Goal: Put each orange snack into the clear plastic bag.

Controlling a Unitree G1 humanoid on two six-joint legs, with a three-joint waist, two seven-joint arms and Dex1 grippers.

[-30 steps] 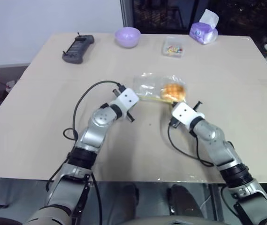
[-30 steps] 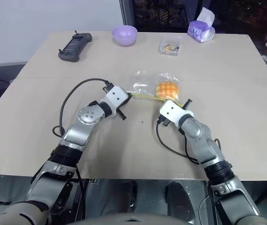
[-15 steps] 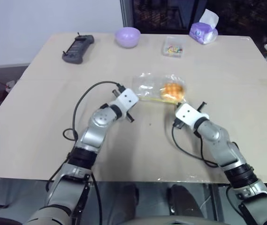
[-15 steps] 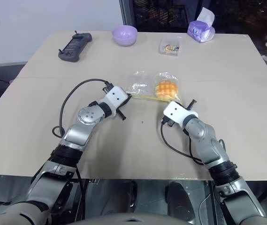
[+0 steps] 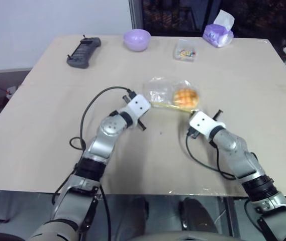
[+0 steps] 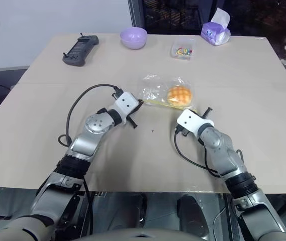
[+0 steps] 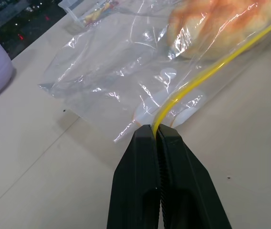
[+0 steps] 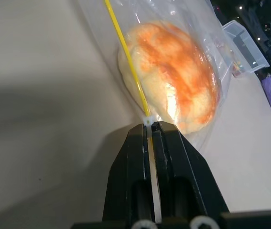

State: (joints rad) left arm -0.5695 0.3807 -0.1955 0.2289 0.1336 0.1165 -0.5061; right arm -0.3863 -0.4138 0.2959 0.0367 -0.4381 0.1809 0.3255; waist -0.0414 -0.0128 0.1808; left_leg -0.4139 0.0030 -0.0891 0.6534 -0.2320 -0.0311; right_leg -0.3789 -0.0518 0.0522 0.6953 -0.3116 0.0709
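No legible writing on any item. The tissue pack (image 5: 217,34) carried a blue and white mark, too small to read. The clear box of coloured bits (image 5: 185,50) showed no label. The clear plastic bag (image 5: 164,92) bore a yellow zip strip (image 7: 206,74) along its mouth and pale, orange-outlined printed shapes near it.

The orange snack (image 5: 186,97) sat inside the bag, at its 3 o'clock end, bag lying flat near the middle of the bench (image 5: 42,115).

Left tool (image 7: 155,135): fingers pressed together, clamped on the zip strip at the bag's 8 o'clock corner. Right tool (image 8: 149,128): fingers standing slightly apart with the strip's end and a small white slider between them at the bag's 5 o'clock corner; firm grip or loose, cannot tell.

Edges and room: bag well apart from every bench edge. Purple bowl (image 5: 136,39), box and tissue pack lined the 12 o'clock edge; black handset (image 5: 83,51) at 10 o'clock. Wide bare bench at 9 and 3 o'clock of the bag and toward 6 o'clock, crossed only by the arms and their cables.
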